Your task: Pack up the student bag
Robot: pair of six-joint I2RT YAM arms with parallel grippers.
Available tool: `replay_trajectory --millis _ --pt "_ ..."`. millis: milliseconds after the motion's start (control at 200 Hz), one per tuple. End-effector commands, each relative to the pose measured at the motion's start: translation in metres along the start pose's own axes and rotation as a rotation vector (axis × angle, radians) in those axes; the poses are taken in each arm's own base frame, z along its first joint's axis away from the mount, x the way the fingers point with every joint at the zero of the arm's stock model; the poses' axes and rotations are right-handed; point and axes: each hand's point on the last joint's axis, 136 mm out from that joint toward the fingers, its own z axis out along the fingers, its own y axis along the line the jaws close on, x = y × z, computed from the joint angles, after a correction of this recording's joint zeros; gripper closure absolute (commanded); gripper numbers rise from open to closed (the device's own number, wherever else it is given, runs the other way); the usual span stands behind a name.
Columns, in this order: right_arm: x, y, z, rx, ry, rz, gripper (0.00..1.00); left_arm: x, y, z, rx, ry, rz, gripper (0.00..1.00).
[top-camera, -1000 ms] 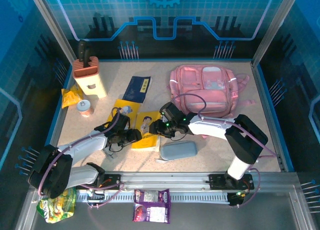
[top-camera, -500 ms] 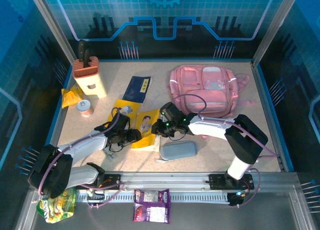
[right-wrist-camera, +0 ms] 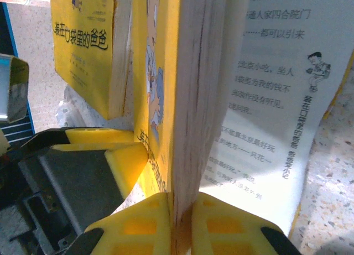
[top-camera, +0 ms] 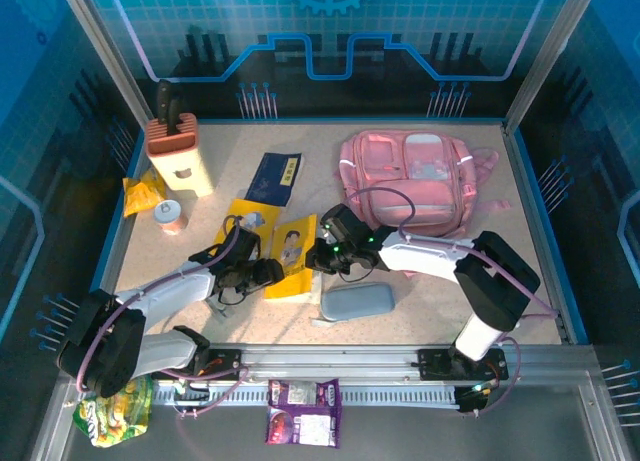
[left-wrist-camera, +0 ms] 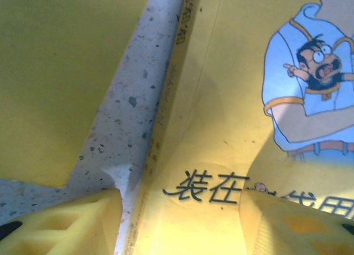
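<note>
At the speckled desk's [top-camera: 320,171] middle, right pincer [top-camera: 322,257]: just clamped shut on the yellow cartoon-cover paperback book [top-camera: 291,249].
Other arm: left pincer [top-camera: 270,272] spread astride its spine.
Bag: large pink fabric backpack [top-camera: 405,181] far right, well apart.
Meaning: book likely ready for lifting.

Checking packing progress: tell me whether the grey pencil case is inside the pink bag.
No, the grey pencil case lies on the table near its front edge, apart from the student bag.

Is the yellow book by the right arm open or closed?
Partly open: the right tool pinches the yellow book by cover and pages; one printed page splays aside.
</note>
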Motion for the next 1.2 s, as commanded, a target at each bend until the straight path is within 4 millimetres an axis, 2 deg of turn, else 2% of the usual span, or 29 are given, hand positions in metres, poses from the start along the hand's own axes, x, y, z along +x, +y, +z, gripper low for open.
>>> replay_trajectory --millis 0,150,305,445,660,755,961,1191 --pt "-0.013 0.019 -0.021 -0.042 -0.049 -0.044 0.87 -0.006 -0.005 -0.009 -0.010 -0.002 0.016 0.39" --pt "-0.021 0.024 -0.037 -0.071 -0.081 -0.052 0.88 -0.021 -0.023 -0.036 0.044 -0.057 0.039 0.31" --pt "-0.033 0.041 -0.065 -0.147 -0.132 -0.090 0.89 -0.037 -0.042 -0.065 0.180 -0.088 0.018 0.23" --pt "-0.045 0.058 -0.093 -0.223 -0.168 -0.133 0.89 -0.050 -0.057 -0.081 0.306 -0.082 -0.040 0.22" --pt "-0.054 0.082 -0.126 -0.345 -0.195 -0.172 0.89 -0.072 -0.094 -0.106 0.555 -0.152 -0.039 0.19" --pt "-0.055 0.090 -0.134 -0.381 -0.198 -0.176 0.89 -0.076 -0.104 -0.107 0.610 -0.138 -0.036 0.19" --pt "-0.055 0.106 -0.146 -0.456 -0.207 -0.178 0.89 -0.078 -0.105 -0.101 0.621 -0.128 -0.056 0.19" --pt "-0.056 0.103 -0.142 -0.467 -0.206 -0.167 0.91 -0.079 -0.128 -0.120 0.742 -0.119 -0.033 0.22"
